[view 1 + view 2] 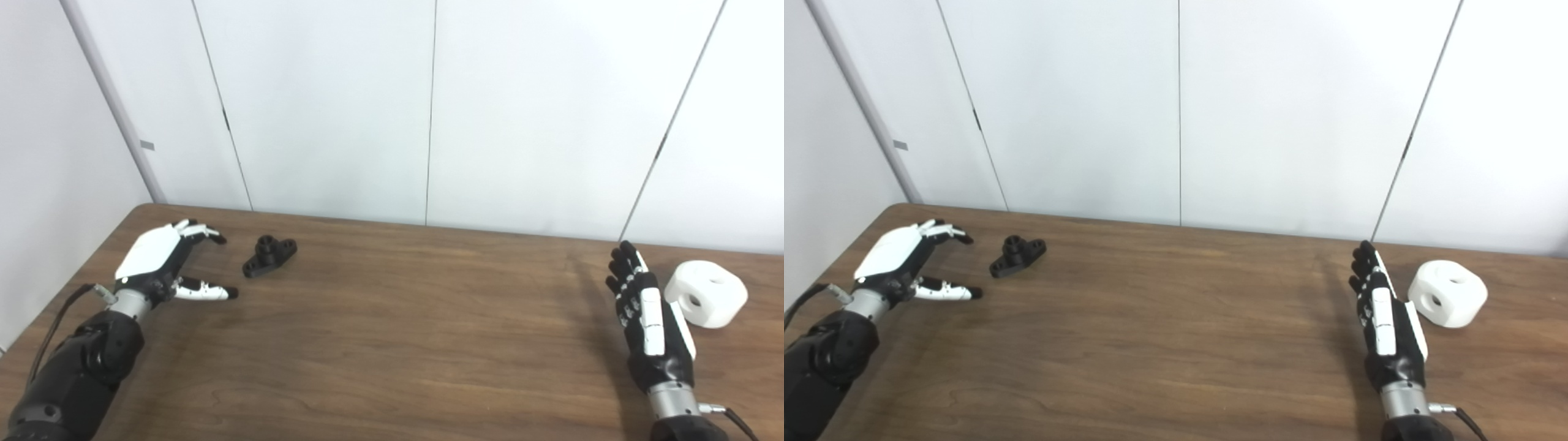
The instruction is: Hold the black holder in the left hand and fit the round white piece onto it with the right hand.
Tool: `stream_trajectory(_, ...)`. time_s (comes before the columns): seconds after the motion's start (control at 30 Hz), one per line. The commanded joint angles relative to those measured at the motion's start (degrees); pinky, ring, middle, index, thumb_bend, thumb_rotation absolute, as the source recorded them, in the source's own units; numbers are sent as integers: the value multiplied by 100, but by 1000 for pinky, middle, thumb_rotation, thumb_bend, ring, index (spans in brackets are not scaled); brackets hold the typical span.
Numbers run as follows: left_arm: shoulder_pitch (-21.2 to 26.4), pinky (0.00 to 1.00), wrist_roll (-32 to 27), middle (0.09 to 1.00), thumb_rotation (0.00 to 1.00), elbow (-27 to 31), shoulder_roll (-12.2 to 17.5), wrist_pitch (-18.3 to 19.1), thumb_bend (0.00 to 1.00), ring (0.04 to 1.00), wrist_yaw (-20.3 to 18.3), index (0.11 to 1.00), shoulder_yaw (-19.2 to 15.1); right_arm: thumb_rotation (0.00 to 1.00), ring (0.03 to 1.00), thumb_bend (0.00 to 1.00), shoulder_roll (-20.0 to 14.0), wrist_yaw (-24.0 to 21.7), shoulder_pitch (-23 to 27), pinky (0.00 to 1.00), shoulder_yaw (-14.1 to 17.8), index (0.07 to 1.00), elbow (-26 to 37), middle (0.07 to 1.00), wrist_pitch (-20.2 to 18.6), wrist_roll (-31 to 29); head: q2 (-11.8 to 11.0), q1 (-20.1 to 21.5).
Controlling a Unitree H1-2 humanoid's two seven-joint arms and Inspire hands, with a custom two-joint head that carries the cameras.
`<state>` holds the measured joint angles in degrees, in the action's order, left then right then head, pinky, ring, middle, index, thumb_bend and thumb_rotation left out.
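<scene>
Nearest the camera, the right hand [649,312] is standing edge-on at about 4 o'clock on the wooden table [392,343], its fingers straight, released and grasping nothing, with the round white piece [706,293] lying just beside it on its outer side, apparently not touching. Across the table at about 9 o'clock, the left hand [160,263] is hovering with fingers and thumb spread wide apart, also empty, its opening facing the black holder [269,256], which is lying near it at roughly 10 o'clock and clear of the fingertips. Neither part is being held yet, so both grasps are still to come. The main risk on the left looks to be the holder itself: it is small, dark and irregular, a raised boss with a bore and a flat flange with holes, and a closing thumb could push it sliding over the smooth, wood-grain tabletop instead of catching it. On the right, the white piece is a thick, matte, probably hard plastic puck with a hole in its side wall and a recess on top; being round, it could roll or twist out of a loose pinch, and a grasp covering the bore would be blocking the fit. Farthest back, plain white wall panels [429,110] are closing off the scene.
</scene>
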<state>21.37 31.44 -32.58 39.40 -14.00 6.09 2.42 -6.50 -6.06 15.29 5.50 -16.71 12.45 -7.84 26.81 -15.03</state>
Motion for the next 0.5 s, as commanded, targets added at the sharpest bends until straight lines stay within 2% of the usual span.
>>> stream_trajectory(0.0,250,1000,-36,878,370,59,169,17,968,973,87,747,-38,1000,988,371,0,-91,-315,990,15,968,-266,972,141,-97,19,-5)
stream_trajectory(0.13,292,1000,5,869,382,-13,129,-38,959,964,108,726,53,1000,993,353,-16,-114,-383,994,50,973,-136,975,86,-155,53,-55)
stream_trajectory(0.47,507,998,131,870,433,-415,-87,35,932,964,147,721,443,1000,998,385,-67,-145,-502,1000,113,972,90,980,-84,-334,49,-244)
